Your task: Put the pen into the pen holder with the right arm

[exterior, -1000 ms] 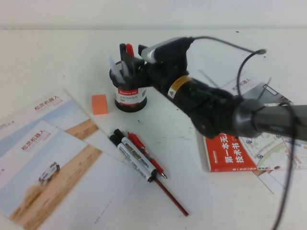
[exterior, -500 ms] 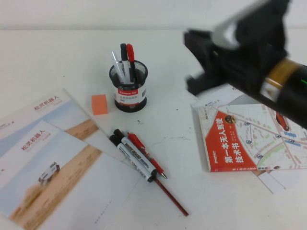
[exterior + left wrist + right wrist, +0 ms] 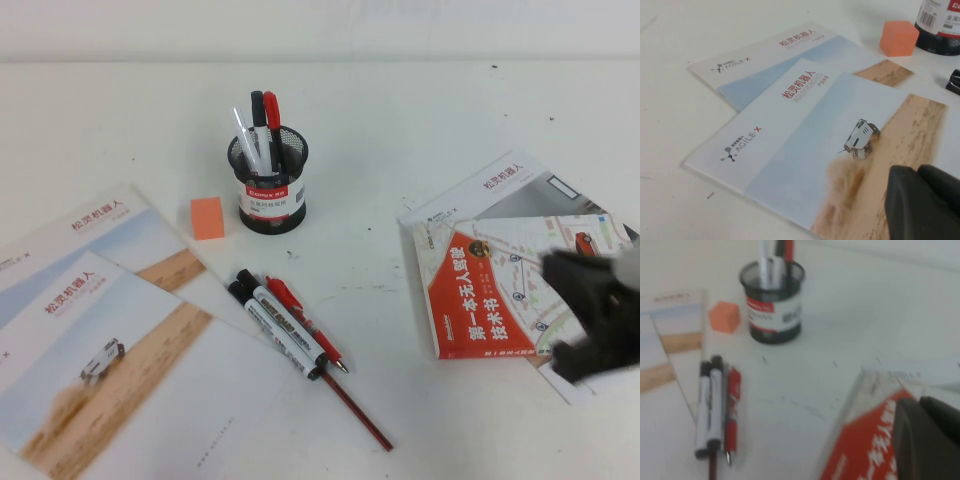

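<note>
The pen holder point(image 3: 268, 186), a black mesh cup with a white and red label, stands at the table's middle back. The slim white pen point(image 3: 242, 128) stands in it, leaning left, beside a black-capped marker and a red pen. My right gripper point(image 3: 590, 315) is at the far right edge over the orange book, well away from the holder, shut and empty. The right wrist view shows the holder point(image 3: 774, 305), the pen point(image 3: 763, 255) and my right gripper point(image 3: 919, 402). My left gripper point(image 3: 918, 171) is shut and empty above a brochure; it is out of the high view.
An orange block point(image 3: 208, 217) lies left of the holder. Two black-capped markers point(image 3: 280, 325), a red pen point(image 3: 305, 322) and a pencil lie in front of it. Brochures point(image 3: 90, 330) cover the near left. An orange book point(image 3: 480, 300) on papers lies at the right.
My right arm has pulled back from the pen holder, to the right and toward the near edge. The white pen stays in the holder.
</note>
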